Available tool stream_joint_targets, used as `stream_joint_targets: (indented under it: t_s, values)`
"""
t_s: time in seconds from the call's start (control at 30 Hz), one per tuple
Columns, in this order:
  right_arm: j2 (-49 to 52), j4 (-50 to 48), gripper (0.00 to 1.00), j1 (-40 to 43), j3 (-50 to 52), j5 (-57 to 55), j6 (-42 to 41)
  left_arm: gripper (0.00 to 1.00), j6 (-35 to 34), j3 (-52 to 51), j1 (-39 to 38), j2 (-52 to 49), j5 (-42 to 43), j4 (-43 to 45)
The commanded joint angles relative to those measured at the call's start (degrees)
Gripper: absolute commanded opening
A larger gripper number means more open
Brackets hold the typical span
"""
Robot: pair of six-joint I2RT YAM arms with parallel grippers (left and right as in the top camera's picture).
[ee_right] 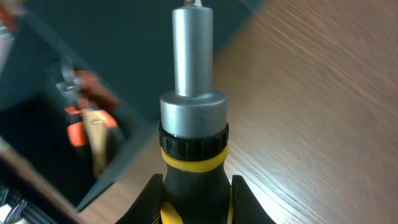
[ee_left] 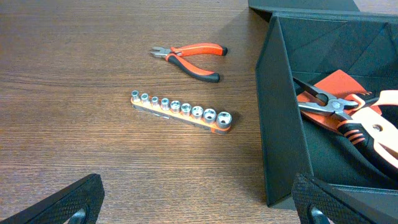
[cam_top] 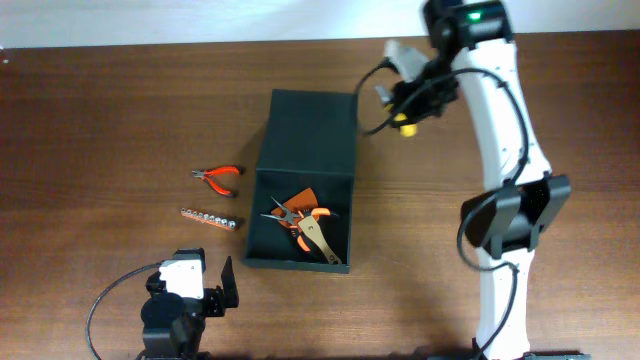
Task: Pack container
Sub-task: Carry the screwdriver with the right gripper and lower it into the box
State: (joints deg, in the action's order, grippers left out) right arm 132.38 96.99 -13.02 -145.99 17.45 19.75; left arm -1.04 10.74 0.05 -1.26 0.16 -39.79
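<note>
The dark green-black container (cam_top: 297,255) lies open mid-table, its flat lid (cam_top: 308,130) folded back. Inside lie orange-handled pliers (cam_top: 300,218) and a tan-handled tool (cam_top: 322,243); they also show in the left wrist view (ee_left: 348,118). My right gripper (cam_top: 405,105) is shut on a black-and-yellow screwdriver (ee_right: 193,118) and holds it above the table just right of the lid. My left gripper (ee_left: 199,208) is open and empty near the front edge, left of the container wall (ee_left: 273,124). Red pliers (ee_left: 193,57) and a socket rail (ee_left: 180,111) lie on the table.
The red pliers (cam_top: 220,177) and socket rail (cam_top: 210,218) lie left of the container on the brown wood table (cam_top: 100,120). A white wall runs along the table's far edge.
</note>
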Motion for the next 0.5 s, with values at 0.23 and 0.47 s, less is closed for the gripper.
stream_joint_targets:
  t_s: [0.23,0.47]
  values:
    - [-9.31,0.35,0.17,-17.16,0.68,-3.32,0.94,0.99,1.09,-0.33,0.28,0.48,-0.37,0.11]
    - [-9.29,-0.04,0.12,-22.32,14.14,-5.05,0.96,0.99,1.09,-0.33,0.28,0.48,-0.37,0.11]
